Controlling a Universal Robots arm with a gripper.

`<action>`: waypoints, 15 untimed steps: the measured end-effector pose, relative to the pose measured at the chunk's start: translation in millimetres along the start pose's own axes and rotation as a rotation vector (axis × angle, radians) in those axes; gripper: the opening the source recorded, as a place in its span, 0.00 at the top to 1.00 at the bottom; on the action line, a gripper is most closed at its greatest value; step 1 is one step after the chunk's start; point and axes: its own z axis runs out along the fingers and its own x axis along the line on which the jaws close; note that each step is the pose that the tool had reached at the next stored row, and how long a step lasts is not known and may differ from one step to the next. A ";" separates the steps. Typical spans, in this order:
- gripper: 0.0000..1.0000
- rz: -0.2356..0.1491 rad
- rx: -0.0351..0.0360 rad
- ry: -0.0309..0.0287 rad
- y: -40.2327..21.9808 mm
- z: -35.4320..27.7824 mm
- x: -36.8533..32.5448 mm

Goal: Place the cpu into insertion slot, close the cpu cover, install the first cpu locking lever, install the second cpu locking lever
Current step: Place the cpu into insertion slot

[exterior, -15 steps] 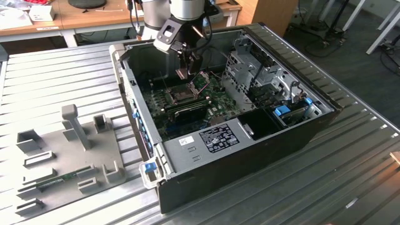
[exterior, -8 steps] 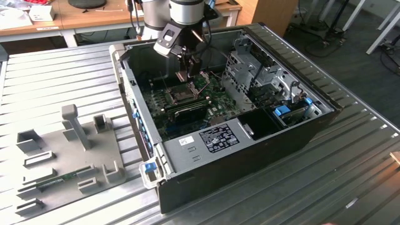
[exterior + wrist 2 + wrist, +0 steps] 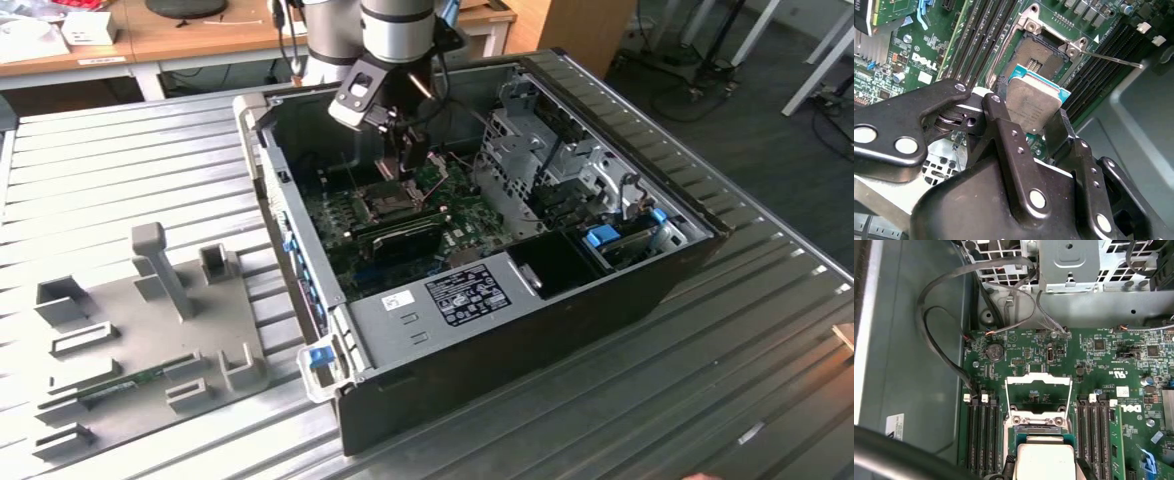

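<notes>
Second wrist view: gripper (image 3: pixel 1030 114) fingers (image 3: pixel 1004 135) pinch thin silvery-tan square cpu (image 3: pixel 1033 102) by its edges, likely keeping the underside free; it hangs tilted near, not in, dark metal-rimmed square insertion slot (image 3: pixel 1041 59), upper-centre in exterior view.

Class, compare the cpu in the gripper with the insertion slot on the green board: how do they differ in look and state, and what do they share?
The cpu has a pale silvery face with a teal edge; the insertion slot is dark inside a silvery rim. The cpu is clamped in the gripper, off the green board; the insertion slot sits fixed in it, uncovered and empty. Both are square.
</notes>
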 end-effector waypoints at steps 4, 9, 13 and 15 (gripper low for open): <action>0.46 0.000 -0.0001 0.0001 -0.5 5.9 -0.1; 0.46 0.000 -0.0001 0.0001 -1.1 11.6 -0.2; 0.46 0.000 -0.0001 0.0001 -1.6 17.1 -0.3; 0.46 0.000 -0.0001 0.0001 -1.9 18.2 -0.4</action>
